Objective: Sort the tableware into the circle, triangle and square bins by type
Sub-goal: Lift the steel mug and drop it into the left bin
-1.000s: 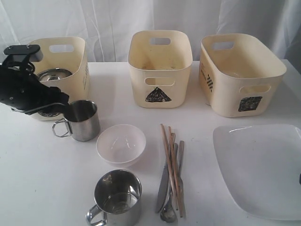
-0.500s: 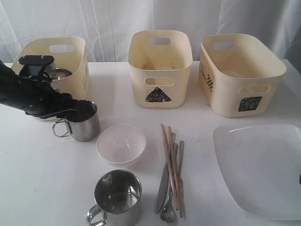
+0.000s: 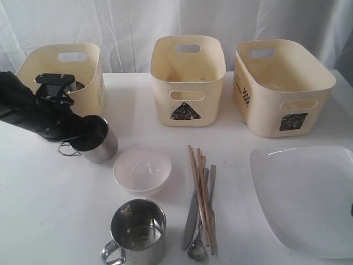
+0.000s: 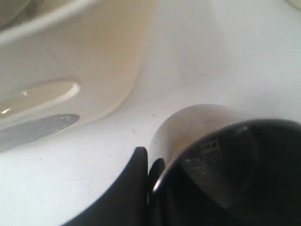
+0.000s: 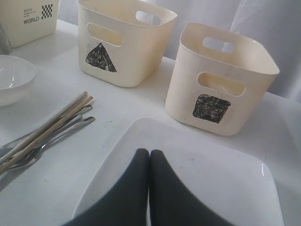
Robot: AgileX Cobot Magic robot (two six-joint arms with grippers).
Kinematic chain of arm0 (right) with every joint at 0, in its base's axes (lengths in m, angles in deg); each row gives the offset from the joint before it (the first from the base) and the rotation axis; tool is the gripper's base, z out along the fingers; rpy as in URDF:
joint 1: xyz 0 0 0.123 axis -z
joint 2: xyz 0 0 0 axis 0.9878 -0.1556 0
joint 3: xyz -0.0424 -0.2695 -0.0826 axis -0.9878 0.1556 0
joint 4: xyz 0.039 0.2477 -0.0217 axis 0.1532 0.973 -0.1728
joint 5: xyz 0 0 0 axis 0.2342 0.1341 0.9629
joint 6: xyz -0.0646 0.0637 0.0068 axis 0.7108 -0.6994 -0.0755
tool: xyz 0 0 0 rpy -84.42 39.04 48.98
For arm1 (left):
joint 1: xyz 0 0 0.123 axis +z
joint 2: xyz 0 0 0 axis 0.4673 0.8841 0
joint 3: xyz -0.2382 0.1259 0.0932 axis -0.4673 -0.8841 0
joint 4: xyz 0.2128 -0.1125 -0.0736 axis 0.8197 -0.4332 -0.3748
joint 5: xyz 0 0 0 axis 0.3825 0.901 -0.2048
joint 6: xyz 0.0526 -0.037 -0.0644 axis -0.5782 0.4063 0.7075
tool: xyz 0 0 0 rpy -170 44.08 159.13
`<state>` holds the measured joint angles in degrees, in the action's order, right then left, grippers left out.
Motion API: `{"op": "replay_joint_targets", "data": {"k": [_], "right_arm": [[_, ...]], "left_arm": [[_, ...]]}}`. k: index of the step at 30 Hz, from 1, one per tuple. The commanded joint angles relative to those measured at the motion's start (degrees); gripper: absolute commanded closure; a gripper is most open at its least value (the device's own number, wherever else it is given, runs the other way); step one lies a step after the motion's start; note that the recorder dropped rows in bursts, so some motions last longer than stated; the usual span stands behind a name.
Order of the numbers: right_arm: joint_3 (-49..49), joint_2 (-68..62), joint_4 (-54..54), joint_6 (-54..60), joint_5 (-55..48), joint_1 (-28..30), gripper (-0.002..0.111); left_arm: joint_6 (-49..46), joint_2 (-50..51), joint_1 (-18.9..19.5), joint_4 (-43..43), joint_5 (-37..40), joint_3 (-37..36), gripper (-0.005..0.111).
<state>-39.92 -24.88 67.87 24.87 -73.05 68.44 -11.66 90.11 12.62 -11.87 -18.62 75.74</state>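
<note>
Left gripper (image 3: 88, 132) is down on the far steel mug (image 3: 105, 148), which stands on the table (image 3: 49, 210) just beside the left bin (image 3: 91, 83). In the left wrist view one finger (image 4: 136, 188) presses the outside of the mug wall. The other looks to be inside, too dark to confirm, so I read it as a rim pinch. Right gripper (image 5: 149, 151) has its fingers pressed together, holding nothing, hovering over the white plate (image 5: 211, 188).

Risks:
- The grip is on one thin, slick wall only, so the mug may swing or slip out on the lift.
- The bin is very close, so a low lift would knock its rim or shove it.
- A steel bowl (image 3: 70, 85) is already in that bin, so a drop from height could bounce off it.
- The bin's mark is hidden in the exterior view. I take it for the circle bin, since the triangle bin (image 3: 187, 83) and the square bin (image 3: 284, 94) stand to its right.
</note>
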Motion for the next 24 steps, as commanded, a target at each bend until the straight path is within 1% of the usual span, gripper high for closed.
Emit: {"op": "replay_joint_targets", "data": {"k": [1, 4, 6, 8, 10, 12, 13, 16, 17, 19, 21, 24], "right_arm": [[0.3, 0.2, 0.1, -0.3, 0.4, 0.4, 0.108], [0.3, 0.2, 0.1, -0.3, 0.4, 0.4, 0.108], [0.3, 0.2, 0.1, -0.3, 0.4, 0.4, 0.108], [0.3, 0.2, 0.1, -0.3, 0.4, 0.4, 0.108], [0.3, 0.2, 0.1, -0.3, 0.4, 0.4, 0.108], [0.3, 0.2, 0.1, -0.3, 0.4, 0.4, 0.108], [0.3, 0.2, 0.1, -0.3, 0.4, 0.4, 0.108], [0.3, 0.2, 0.1, -0.3, 0.4, 0.4, 0.108], [0.3, 0.2, 0.1, -0.3, 0.4, 0.4, 0.108], [0.3, 0.2, 0.1, -0.3, 0.4, 0.4, 0.108], [0.3, 0.2, 0.1, -0.3, 0.4, 0.4, 0.108], [0.3, 0.2, 0.1, -0.3, 0.4, 0.4, 0.108]], "left_arm": [[-2.1, -6.0, 1.6, 0.9, 8.0, 1.7, 0.107], [-2.9, -11.5, 2.1, 1.2, 13.5, 3.1, 0.107], [-5.6, -16.2, 2.1, 1.2, 17.0, 4.4, 0.107], [-8.6, -20.8, 2.1, 1.9, 18.4, 5.8, 0.107], [-10.5, -23.9, 2.2, 7.0, 18.3, 7.8, 0.107], [-8.3, -25.0, 3.6, 12.2, 15.7, 10.3, 0.107], [-6.7, -25.0, 4.4, 13.4, 13.9, 11.4, 0.107], [-4.0, -21.3, 8.2, 15.1, 9.7, 15.8, 0.107], [-4.0, -19.2, 9.7, 15.1, 8.8, 17.5, 0.107], [-4.0, -14.6, 11.5, 14.7, 8.3, 20.5, 0.107], [-3.9, -8.7, 13.0, 14.1, 7.9, 23.8, 0.107], [-3.9, -0.4, 13.9, 12.5, 6.1, 27.8, 0.107]]}}
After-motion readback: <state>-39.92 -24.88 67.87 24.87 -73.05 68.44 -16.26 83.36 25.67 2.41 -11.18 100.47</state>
